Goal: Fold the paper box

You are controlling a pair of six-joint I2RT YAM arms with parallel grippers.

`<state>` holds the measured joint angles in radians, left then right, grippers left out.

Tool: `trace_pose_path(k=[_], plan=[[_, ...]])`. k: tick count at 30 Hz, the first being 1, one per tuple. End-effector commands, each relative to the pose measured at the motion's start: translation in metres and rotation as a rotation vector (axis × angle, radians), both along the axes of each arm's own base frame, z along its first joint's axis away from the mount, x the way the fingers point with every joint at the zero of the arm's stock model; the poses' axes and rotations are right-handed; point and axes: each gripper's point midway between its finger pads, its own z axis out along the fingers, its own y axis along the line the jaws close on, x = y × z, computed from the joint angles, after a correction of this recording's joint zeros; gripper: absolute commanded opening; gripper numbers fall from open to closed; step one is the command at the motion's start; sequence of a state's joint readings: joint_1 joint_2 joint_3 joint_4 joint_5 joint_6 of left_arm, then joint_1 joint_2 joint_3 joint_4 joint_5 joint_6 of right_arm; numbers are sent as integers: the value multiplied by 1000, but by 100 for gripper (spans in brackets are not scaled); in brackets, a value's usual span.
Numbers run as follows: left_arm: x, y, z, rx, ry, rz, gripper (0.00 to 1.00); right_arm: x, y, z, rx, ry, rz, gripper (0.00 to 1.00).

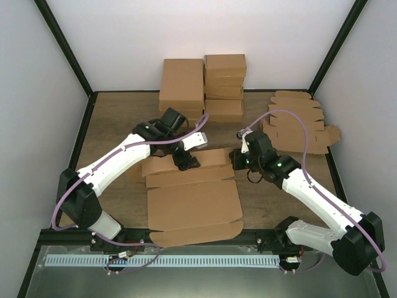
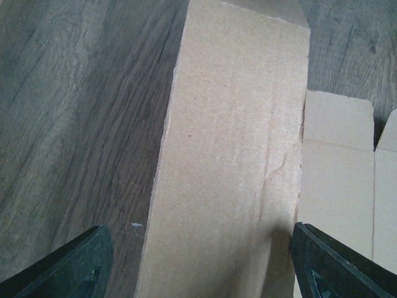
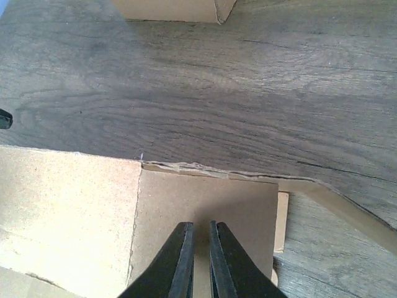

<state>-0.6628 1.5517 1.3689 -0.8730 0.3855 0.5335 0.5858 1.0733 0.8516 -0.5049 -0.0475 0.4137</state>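
The paper box (image 1: 193,205) lies opened out on the table (image 1: 111,124) with its far strip partly raised, just toward 6 o'clock from the centre, with its long axis running 9 to 3 o'clock. Only the far wall is partly up, so as a container it holds nothing. The action sits at its 12 o'clock edge, on the long far strip. The left gripper (image 1: 186,163) hangs right over the middle of that strip. In its wrist view the jaws are spread wide, one finger (image 2: 68,267) off the strip's outer edge with bare wood between, the other (image 2: 338,267) at the crease side, so the panel (image 2: 229,155) runs straight away between them. The right gripper (image 1: 237,162) sits at the strip's 3 o'clock end. There the jaws are drawn almost together with nothing seen between them, poised above the small side flap (image 3: 205,205); whether the tips press on it cannot be told. The left arm looks better placed for raising the strip further, which would hinge about that 9-to-3 crease, while the right is nearer the end flap. Further out, at 12 o'clock, stands a stack of small closed boxes (image 1: 224,84), their contents hidden. At 2 o'clock lies a pile of flat blanks (image 1: 298,121), well apart from the left arm but close to the right.
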Motion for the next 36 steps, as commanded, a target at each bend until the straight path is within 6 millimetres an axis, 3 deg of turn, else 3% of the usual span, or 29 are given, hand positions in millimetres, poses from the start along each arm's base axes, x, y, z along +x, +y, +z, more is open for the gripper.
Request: trace_pose_path(k=[1, 11, 21, 36], plan=[[-3, -3, -1, -5, -7, -9, 81, -2, 4, 1, 31, 18, 9, 10], [0, 1, 1, -9, 10, 71, 81, 2, 37, -5, 113, 55, 127, 7], [-1, 8, 10, -43, 9, 164, 81, 23, 55, 7, 131, 23, 156, 6], [-12, 16, -3, -70, 26, 203, 77, 25, 31, -14, 27, 16, 71, 8]])
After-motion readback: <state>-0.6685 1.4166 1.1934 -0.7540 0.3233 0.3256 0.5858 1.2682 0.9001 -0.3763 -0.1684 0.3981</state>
